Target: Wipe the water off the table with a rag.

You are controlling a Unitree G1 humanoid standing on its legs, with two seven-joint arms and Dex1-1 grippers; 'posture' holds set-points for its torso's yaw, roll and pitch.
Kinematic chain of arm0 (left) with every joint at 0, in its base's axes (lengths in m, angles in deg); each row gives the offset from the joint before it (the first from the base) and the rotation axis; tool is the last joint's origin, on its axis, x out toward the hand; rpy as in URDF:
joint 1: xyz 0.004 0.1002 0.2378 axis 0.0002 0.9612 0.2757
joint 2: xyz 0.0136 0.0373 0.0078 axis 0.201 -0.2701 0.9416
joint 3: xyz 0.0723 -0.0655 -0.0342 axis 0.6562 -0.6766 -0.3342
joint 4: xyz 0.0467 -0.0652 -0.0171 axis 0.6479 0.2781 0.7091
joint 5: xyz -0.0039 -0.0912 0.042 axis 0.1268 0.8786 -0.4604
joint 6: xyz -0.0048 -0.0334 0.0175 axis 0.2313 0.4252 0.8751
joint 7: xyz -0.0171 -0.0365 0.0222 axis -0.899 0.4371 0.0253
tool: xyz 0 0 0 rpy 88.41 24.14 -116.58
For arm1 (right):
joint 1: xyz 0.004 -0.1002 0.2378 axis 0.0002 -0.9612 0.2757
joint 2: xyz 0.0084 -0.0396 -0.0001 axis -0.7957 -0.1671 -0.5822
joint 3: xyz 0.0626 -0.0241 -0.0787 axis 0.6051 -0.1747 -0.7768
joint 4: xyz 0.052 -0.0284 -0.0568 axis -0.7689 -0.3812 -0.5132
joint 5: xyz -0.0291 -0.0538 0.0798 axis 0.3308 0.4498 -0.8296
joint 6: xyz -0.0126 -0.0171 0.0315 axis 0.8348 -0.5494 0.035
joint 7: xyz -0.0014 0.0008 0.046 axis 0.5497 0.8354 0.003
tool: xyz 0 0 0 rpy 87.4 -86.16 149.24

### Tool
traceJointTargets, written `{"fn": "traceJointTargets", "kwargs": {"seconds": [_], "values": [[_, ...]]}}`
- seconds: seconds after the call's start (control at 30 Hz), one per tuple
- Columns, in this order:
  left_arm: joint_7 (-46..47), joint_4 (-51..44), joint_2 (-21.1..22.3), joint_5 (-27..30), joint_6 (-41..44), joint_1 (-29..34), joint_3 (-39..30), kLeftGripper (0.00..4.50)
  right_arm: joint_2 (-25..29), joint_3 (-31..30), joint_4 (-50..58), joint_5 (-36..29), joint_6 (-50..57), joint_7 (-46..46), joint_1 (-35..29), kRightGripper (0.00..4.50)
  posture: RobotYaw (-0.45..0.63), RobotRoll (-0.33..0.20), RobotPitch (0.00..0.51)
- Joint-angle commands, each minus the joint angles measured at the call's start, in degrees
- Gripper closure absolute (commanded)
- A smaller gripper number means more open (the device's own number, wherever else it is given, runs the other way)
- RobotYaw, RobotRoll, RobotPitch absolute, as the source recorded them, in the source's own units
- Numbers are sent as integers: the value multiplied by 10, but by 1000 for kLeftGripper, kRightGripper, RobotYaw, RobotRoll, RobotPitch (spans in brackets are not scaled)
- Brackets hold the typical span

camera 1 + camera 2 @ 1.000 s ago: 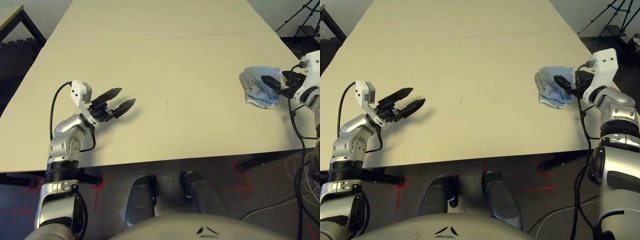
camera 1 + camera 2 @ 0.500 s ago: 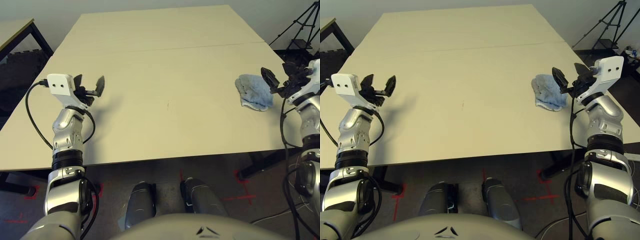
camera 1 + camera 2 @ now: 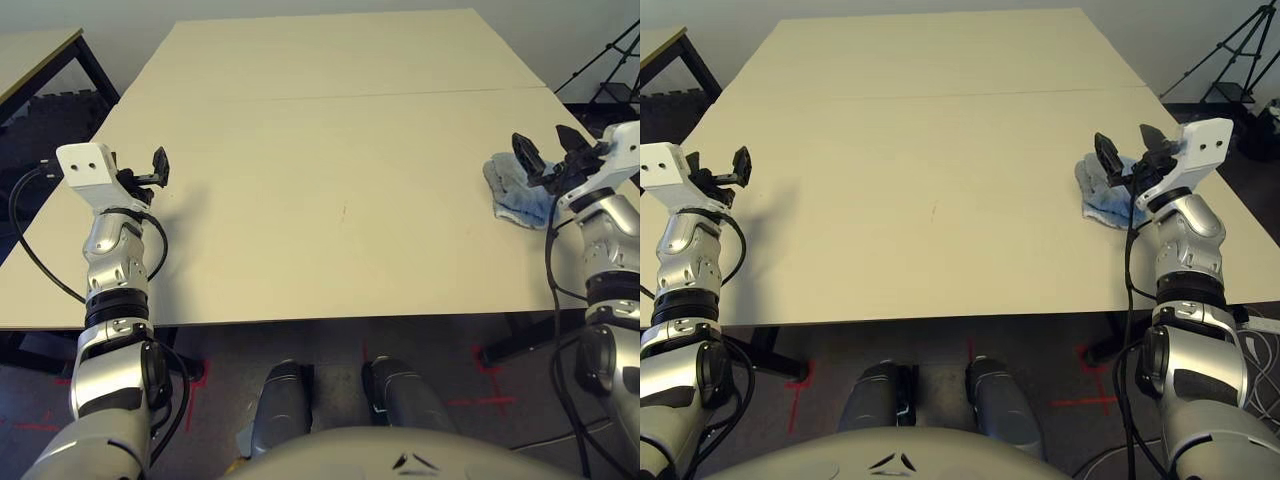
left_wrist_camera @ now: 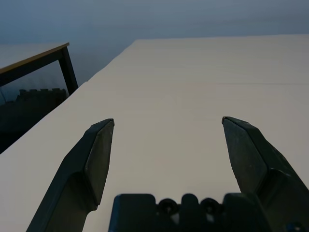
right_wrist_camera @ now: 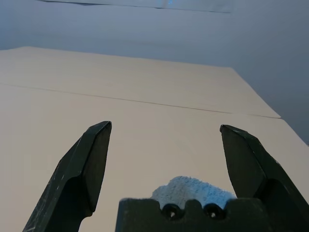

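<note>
Now the right pincer (image 3: 1124, 152) stands raised with fingers spread wide, empty, just above the rag (image 3: 1102, 195); a second ago it was low against it. Rag lies bunched near the desk's (image 3: 940, 150) right edge. Left pincer (image 3: 148, 170), also wide and empty, has lifted and withdrawn to the desk's left edge.

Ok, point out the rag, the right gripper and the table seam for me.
rag (image 3: 1102, 199): right eye view, on its blue terry surface.
right gripper (image 3: 1130, 151): right eye view, midway between its open fingertips.
table seam (image 3: 330, 96): left eye view, on the thin line across the tabletop.
</note>
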Motion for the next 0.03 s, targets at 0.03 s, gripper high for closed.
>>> {"fn": "traceJointTargets", "kwargs": {"seconds": [0.03], "values": [[1,7,12,-8,5,-7,4,0,4,8,-9,-4,-7,-7,5,25,-126,0,100]]}}
